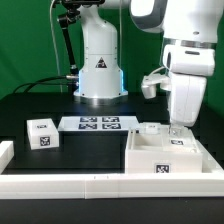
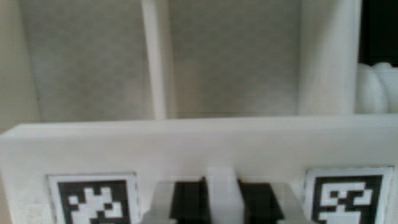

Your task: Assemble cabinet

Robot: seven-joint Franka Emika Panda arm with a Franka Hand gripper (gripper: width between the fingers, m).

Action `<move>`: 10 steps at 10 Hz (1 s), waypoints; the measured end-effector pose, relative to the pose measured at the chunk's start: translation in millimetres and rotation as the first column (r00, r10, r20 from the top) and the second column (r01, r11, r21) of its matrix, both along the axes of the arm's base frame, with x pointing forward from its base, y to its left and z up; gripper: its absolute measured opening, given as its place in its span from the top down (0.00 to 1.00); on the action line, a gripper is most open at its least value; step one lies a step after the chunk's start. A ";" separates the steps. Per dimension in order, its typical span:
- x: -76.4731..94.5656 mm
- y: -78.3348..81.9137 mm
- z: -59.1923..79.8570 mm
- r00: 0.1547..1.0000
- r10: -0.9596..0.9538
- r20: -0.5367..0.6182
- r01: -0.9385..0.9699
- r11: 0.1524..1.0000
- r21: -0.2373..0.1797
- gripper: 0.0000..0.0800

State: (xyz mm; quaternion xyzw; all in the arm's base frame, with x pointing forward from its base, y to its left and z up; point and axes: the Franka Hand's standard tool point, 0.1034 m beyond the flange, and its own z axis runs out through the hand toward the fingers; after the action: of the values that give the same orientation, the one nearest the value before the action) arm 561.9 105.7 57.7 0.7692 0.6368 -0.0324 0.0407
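The cabinet (image 1: pixel 165 155) is a large white open box with tags, at the front on the exterior view's right. My gripper (image 1: pixel 178 128) hangs straight down over its far wall, the fingertips hidden behind that wall. In the wrist view the cabinet's tagged wall (image 2: pixel 196 150) runs across, with grey inner panels and white ribs beyond it. My gripper (image 2: pixel 210 200) shows as two dark fingers (image 2: pixel 175 200) standing close on either side of a thin white rib of the cabinet, so it looks shut on it.
A small white tagged cube (image 1: pixel 42 133) stands on the exterior view's left. The marker board (image 1: pixel 95 124) lies in the middle before the robot base (image 1: pixel 99 75). A low white rail (image 1: pixel 70 186) runs along the front edge.
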 end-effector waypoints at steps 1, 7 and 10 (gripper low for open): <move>4.3 -1.0 0.1 1.000 0.001 0.000 -0.001 1.000 -0.001 0.91; 16.8 -2.9 -1.6 0.999 0.040 -0.007 -0.040 0.999 -0.003 0.91; 15.6 0.1 0.9 1.000 0.028 0.007 -0.028 1.000 0.000 0.81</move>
State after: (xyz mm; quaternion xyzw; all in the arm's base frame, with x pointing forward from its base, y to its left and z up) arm 577.5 105.8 58.6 0.7602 0.6475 -0.0291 0.0434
